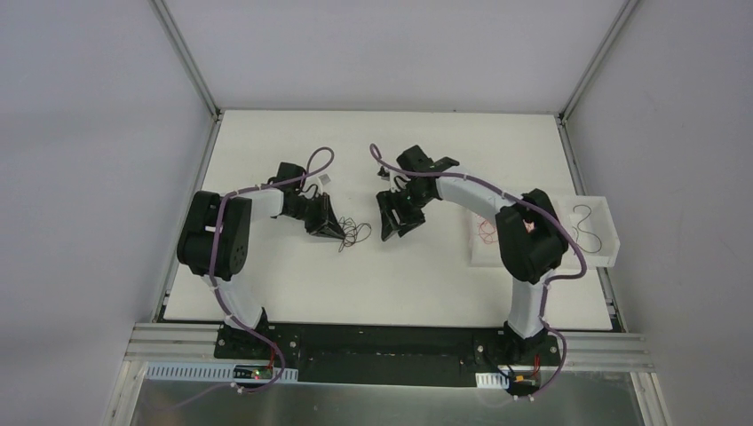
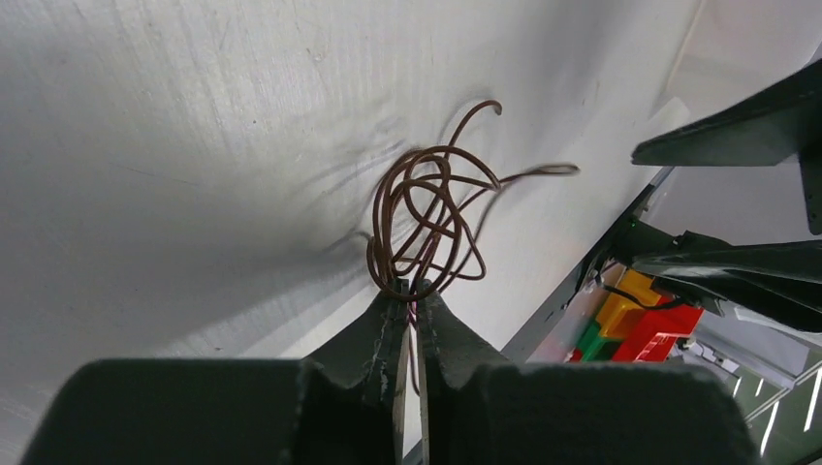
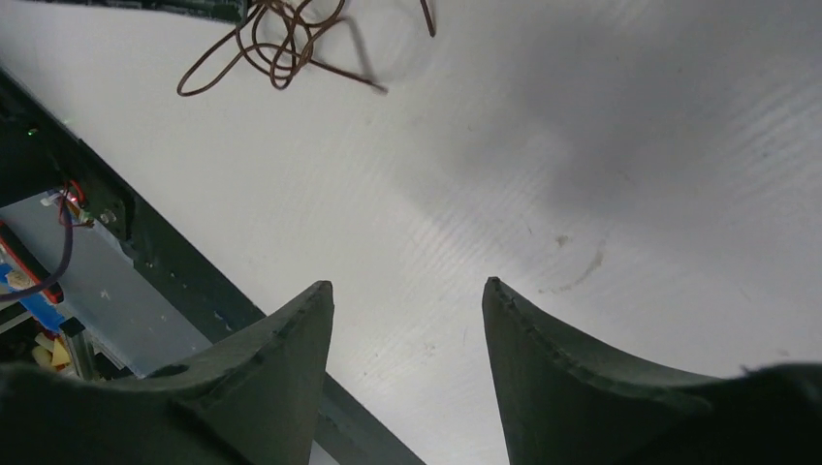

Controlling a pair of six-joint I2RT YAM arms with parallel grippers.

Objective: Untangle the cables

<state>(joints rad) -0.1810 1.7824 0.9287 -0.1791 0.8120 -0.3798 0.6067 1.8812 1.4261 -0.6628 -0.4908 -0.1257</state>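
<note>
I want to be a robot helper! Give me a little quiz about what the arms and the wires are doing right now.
1. True or false: the left gripper is shut on the wad of cables.
2. Pick one. The right gripper is: A) open with nothing in it, B) shut on a cable, C) shut with nothing in it.
3. Fill the gap: the lone black cable lies in the white ____ at the right.

Key: 1 true. 2 A. 3 tray.

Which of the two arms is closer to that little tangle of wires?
Left. The left gripper pinches the tangle of cables; the right gripper hangs open beside it, not touching.
</note>
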